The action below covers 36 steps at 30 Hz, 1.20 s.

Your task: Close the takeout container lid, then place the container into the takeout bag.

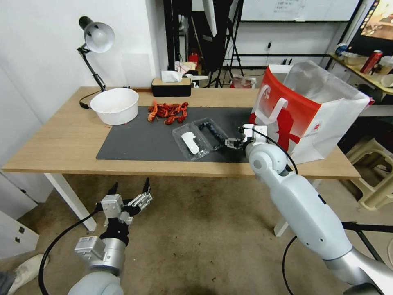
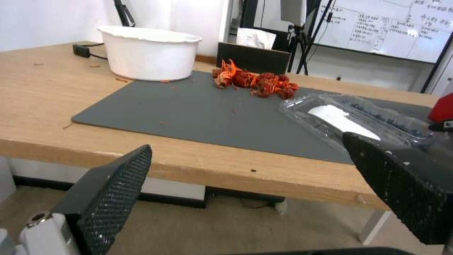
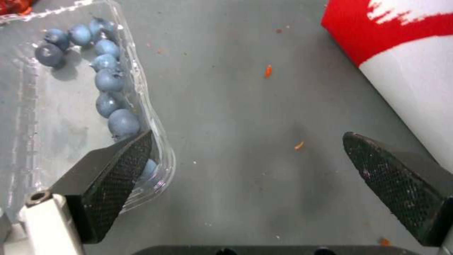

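The takeout container (image 1: pixel 211 130) lies open on the dark mat, with blue berries along its tray. Its lid (image 1: pixel 189 141), marked by a white sticker, lies flat beside the tray, on the side away from the bag. My right gripper (image 1: pixel 233 143) is open at the tray's near right corner. In the right wrist view one finger (image 3: pixel 118 166) sits over the container (image 3: pixel 70 106) rim and the other hangs over bare mat near the takeout bag (image 3: pixel 406 53). The red-and-white takeout bag (image 1: pixel 315 106) stands open at the table's right end. My left gripper (image 1: pixel 129 192) is held open in front of the table's front edge, higher than the table top.
A white bowl (image 1: pixel 114 105) and a pile of red crayfish (image 1: pixel 168 112) sit at the back of the grey mat (image 1: pixel 139 139). A desk lamp (image 1: pixel 96 37) and a tissue box (image 1: pixel 171 87) stand behind. A stool (image 1: pixel 372 164) is right of the table.
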### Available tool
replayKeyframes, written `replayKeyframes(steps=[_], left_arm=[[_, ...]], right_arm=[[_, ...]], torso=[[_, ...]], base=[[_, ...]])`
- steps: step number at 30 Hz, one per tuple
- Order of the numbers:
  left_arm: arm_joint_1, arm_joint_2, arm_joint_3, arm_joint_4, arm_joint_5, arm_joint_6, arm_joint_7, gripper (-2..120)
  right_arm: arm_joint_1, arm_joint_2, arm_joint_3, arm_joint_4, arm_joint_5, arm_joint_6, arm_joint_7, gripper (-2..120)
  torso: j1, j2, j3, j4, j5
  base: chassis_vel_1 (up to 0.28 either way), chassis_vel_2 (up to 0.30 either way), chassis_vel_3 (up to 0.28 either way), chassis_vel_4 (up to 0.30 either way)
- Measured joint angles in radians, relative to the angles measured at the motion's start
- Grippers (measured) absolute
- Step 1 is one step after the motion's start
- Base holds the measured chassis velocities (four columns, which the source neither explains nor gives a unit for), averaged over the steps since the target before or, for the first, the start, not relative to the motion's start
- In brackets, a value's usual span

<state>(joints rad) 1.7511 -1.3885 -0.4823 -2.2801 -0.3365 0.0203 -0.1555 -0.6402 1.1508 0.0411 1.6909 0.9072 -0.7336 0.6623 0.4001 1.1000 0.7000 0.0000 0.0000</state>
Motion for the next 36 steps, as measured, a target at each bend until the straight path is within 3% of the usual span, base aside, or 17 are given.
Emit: replayKeyframes(steps=[36], left_arm=[[-0.003,-0.001,0.001,0.004,0.006,-0.018,0.001,100]], right_arm=[[-0.056,-0.003,-0.011,0.094,0.080,0.001,0.099,100]], torso=[[0.000,0.000,0.000,0.0000,0.0000]], base=[[0.000,0.000,0.000,0.000]])
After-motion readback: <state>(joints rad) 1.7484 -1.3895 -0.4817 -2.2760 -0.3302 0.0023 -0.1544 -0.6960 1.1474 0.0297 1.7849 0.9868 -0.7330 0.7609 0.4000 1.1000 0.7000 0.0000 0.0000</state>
